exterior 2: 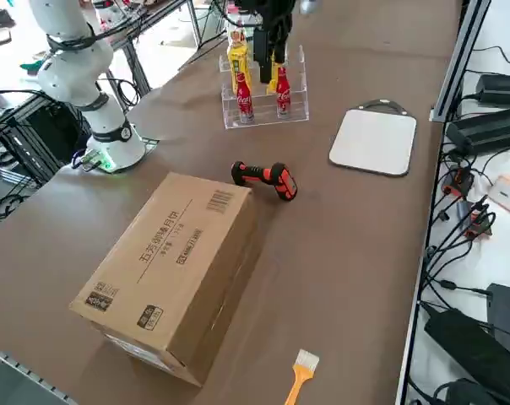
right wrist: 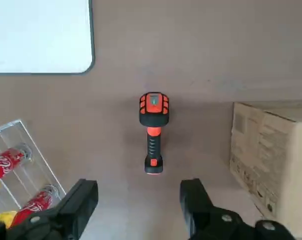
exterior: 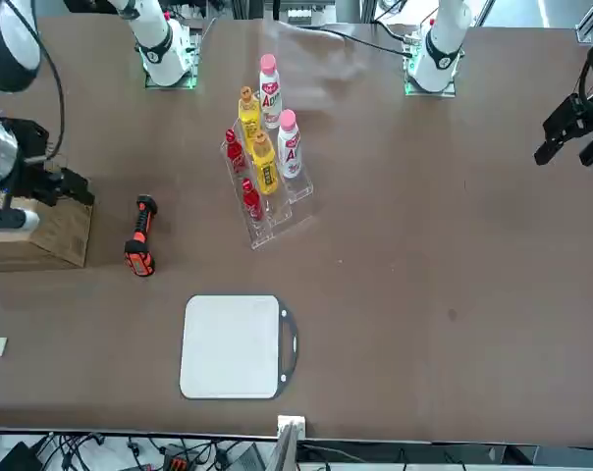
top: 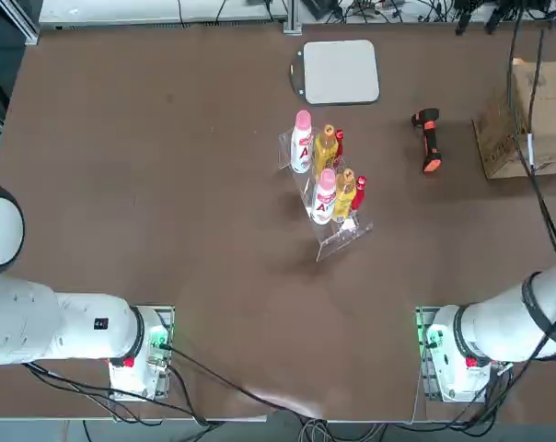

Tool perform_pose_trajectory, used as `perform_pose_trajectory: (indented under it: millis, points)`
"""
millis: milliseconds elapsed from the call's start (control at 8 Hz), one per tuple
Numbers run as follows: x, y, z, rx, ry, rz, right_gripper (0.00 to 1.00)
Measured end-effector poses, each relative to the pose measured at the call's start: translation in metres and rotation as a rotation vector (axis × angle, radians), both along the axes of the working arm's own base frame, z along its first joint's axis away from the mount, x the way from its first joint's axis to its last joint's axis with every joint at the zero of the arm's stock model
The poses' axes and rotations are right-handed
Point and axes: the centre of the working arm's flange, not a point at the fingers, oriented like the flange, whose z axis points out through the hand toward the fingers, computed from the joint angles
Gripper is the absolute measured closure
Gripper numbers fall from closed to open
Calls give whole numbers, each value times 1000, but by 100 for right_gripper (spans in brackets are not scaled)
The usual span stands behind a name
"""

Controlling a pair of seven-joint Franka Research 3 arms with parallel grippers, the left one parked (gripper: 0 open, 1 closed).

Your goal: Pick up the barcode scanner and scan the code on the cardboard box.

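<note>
The barcode scanner, a pistol-shaped device with a ribbed orange-and-black handle and a rounded black head, lies on its side on the matte brown table, untouched. The right gripper hangs above it in the wrist view, its two blocky black fingers spread wide with nothing between the jaws; the scanner's black handle tip points toward the gap. Just beside the scanner sits the cardboard box, a plain corrugated carton, closed and lying long side down, with printed black text and a barcode on its upper face. In the top view the scanner rests between that box and a clear stepped acrylic rack holding glossy bottles — white ones with pink caps, yellow ones, and small red ones. A flat pale-grey square pad with rounded corners and a thin dark edge lies farther from the robot. A small orange-handled brush lies near the table's edge by the box.
</note>
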Motion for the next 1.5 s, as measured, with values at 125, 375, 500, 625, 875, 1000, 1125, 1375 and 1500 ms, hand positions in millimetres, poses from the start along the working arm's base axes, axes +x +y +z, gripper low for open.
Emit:
perform_pose_trajectory:
  millis: [125,375,500,625,875,1000,1125,1375,1500]
  points:
    - [1,7,-29,-1,3,10,0]
    - [-11,11,-107,-3,24,18,0]
    - [-22,12,-151,-3,13,21,0]
    - [-35,11,-190,-4,-10,22,0]
    - [-53,11,-238,-7,-10,38,0]
    - [-54,8,-245,-7,-9,53,0]
    - [-52,3,-248,-8,-20,62,0]
    - [-46,-5,-269,-14,-63,67,0]
    - [-44,-5,-286,-19,-70,69,0]
